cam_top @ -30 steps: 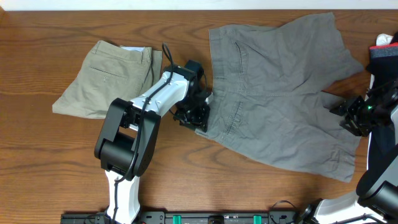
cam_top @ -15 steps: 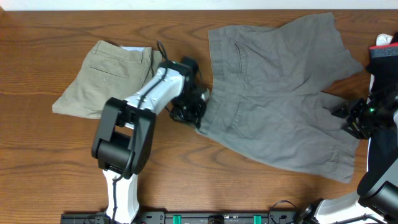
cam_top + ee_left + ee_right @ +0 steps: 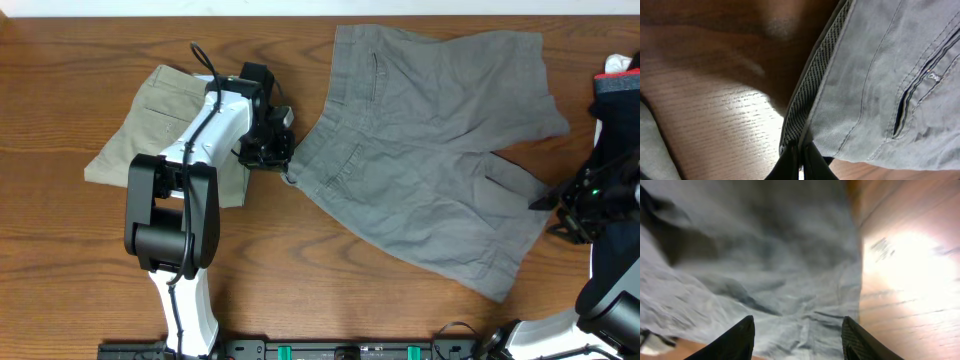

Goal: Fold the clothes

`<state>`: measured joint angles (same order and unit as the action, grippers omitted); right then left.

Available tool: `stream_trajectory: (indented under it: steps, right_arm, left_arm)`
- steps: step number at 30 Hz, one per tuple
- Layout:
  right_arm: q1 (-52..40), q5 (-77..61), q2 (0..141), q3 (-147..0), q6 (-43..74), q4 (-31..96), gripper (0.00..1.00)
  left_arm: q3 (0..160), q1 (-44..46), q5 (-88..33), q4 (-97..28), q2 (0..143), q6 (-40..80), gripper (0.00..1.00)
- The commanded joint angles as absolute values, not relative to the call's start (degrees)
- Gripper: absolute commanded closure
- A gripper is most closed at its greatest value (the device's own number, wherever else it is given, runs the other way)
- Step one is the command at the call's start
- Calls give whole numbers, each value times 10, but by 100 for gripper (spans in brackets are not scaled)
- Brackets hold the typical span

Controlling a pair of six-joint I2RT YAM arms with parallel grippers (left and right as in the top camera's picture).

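The mid-grey clothes (image 3: 430,140) lie spread across the middle and right of the table, back pockets up. My left gripper (image 3: 284,165) is shut on the lower left corner of their waistband (image 3: 815,85), the dark fingertips (image 3: 792,157) pinching its edge just above the wood. A folded khaki pair (image 3: 160,125) lies at the left, partly under my left arm. My right gripper (image 3: 552,203) hovers open by the grey leg hem; its view shows grey cloth (image 3: 765,255) between the spread fingers (image 3: 742,335), which hold nothing.
A stack of red, white and dark items (image 3: 615,80) sits at the right edge. Bare wooden tabletop (image 3: 330,270) runs along the front, and brightly lit wood (image 3: 905,280) shows to the right of the grey hem.
My left gripper closed on the waistband corner and pulled it left and toward the back. The grey pair slid left with it, away from the right gripper, which moved toward the front.
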<state>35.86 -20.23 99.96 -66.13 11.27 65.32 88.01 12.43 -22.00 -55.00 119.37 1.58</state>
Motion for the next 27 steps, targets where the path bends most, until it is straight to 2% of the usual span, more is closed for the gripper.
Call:
stream_trajectory:
  steps: [1, 13, 27]
  right_arm:
    - [319, -197, 1000, -617, 91, 653, 46]
    - [277, -165, 971, -513, 100, 659, 46]
    - [273, -146, 782, -486, 173, 694, 45]
  left_arm:
    - [887, 127, -208, -547, 1197, 23, 94]
    - [887, 127, -208, -548, 1197, 23, 94]
    - [887, 127, -209, -547, 1197, 23, 94]
